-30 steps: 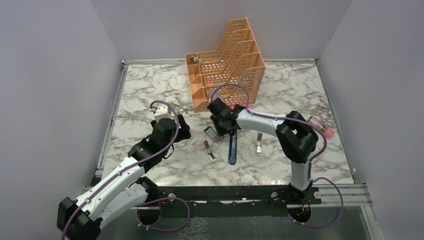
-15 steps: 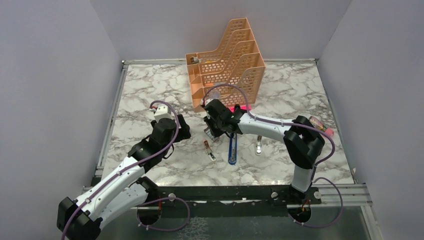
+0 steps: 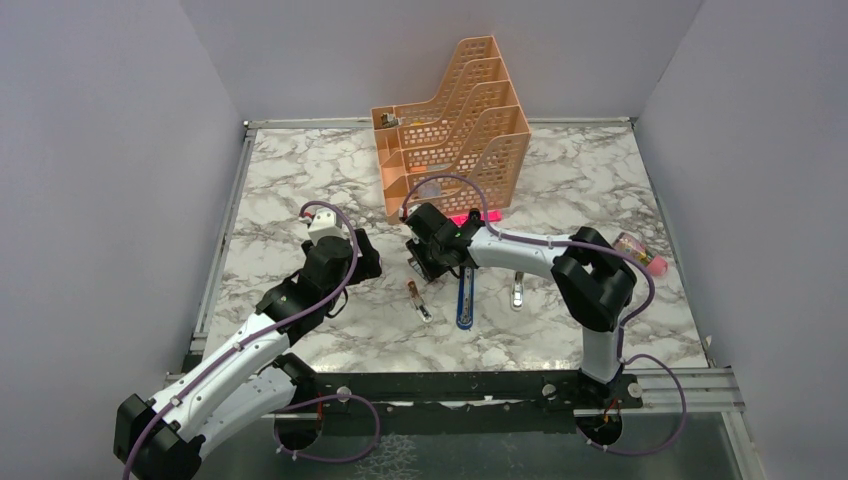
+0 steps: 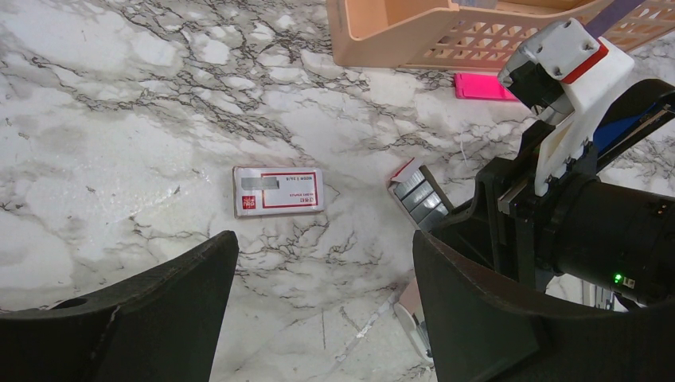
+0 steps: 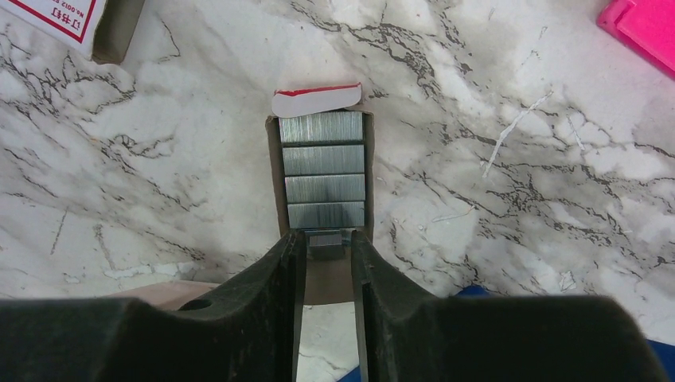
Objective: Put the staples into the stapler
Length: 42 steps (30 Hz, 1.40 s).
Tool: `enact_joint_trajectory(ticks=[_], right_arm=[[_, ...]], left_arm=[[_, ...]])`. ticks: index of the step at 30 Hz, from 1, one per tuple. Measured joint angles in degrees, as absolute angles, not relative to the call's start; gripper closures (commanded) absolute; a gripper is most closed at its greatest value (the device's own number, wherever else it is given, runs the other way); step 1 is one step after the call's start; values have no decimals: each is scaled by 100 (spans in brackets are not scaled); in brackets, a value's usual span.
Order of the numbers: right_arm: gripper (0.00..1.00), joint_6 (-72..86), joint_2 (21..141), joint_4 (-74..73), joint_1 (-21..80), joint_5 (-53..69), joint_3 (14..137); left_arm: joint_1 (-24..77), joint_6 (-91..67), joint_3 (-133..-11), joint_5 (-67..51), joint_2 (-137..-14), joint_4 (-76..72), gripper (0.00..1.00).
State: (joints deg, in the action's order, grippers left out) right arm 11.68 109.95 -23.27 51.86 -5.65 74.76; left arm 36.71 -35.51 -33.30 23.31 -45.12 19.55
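Observation:
The brown cardboard tray of silvery staples (image 5: 324, 171) lies open on the marble; it also shows in the left wrist view (image 4: 422, 195). My right gripper (image 5: 325, 243) sits at the tray's near end, its jaws narrowed around a short strip of staples. In the top view this gripper (image 3: 428, 268) covers most of the tray. The white box with red label (image 4: 278, 191) lies left of the tray, ahead of my left gripper (image 4: 322, 302), which is open, empty and well above the marble. The blue stapler (image 3: 465, 297) lies just right of the tray, pointing toward the near edge.
An orange file organizer (image 3: 450, 110) stands behind the work area, with a flat pink bar (image 3: 475, 217) at its foot. A peach-pink oblong piece (image 3: 418, 300) lies left of the stapler and a small white piece (image 3: 517, 290) to its right. A pink-capped object (image 3: 640, 252) lies far right.
My right gripper has moved left, off the stapler's far end and onto the staple tray. The left arm has not moved.

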Motion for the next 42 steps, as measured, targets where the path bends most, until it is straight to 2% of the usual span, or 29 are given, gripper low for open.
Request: enact_joint_trajectory(ticks=[9, 13, 22, 28, 42], right_arm=[[65, 1072, 11002, -2329, 5188, -513, 7483], [68, 1035, 11045, -2329, 5192, -478, 7483], [68, 996, 11111, -2327, 5214, -482, 7491], [76, 993, 11111, -2327, 5218, -486, 7494], [76, 1000, 10936, -2394, 5218, -513, 7494]], left_arm=[[3671, -3548, -3330, 2331, -4512, 1955, 18], [3671, -3551, -3330, 2331, -4512, 1955, 18], [3671, -3551, -3330, 2331, -4528, 1953, 18], [3671, -3551, -3330, 2331, -4530, 1953, 18], [3671, -3551, -3330, 2331, -4530, 1953, 18]])
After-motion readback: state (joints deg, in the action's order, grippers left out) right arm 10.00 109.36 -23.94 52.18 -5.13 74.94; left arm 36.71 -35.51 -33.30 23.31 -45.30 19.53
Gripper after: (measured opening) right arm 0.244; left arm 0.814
